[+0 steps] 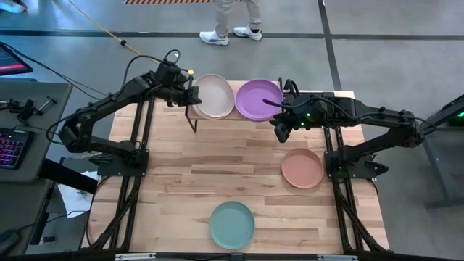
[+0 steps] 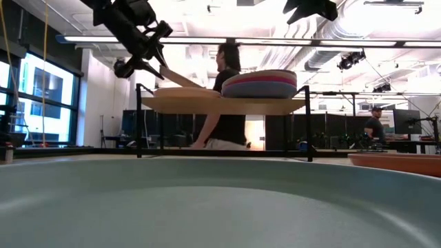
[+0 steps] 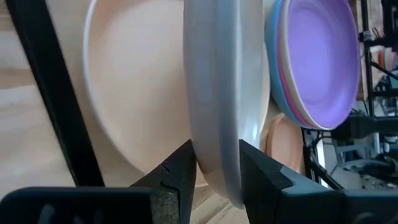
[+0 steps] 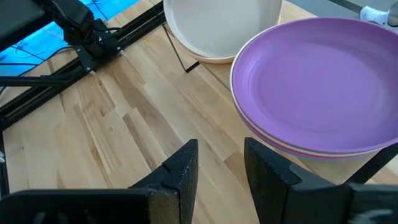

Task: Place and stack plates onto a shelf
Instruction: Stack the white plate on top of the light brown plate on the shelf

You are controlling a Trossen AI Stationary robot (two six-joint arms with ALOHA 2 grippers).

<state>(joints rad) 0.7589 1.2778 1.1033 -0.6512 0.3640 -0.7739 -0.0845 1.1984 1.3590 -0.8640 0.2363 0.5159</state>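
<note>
The plates sit in several places: a cream plate (image 1: 214,95) lies on the left half of the shelf (image 2: 220,105) at upper centre of the high view, a purple plate (image 1: 259,98) tops a stack on the shelf's right half, a salmon plate (image 1: 302,167) rests on the table at right of centre, and a teal plate (image 1: 232,224) lies at bottom centre.

At upper left of the high view, the left gripper (image 1: 190,95) reaches in from the left with its arm stretched out over the table's far edge. In the left wrist view its fingers (image 3: 176,173) stand on either side of the cream plate's rim, with little or no gap visible, so whether they are gripping or letting go cannot be told. To finish this placement well, the jaws should spread fully clear of the rim and the arm should back straight out, so the plate is not dragged off the board.

The right gripper (image 1: 281,131) hangs just in front of the purple stack, arm extended from the right, fingers apart and holding nothing.
</note>
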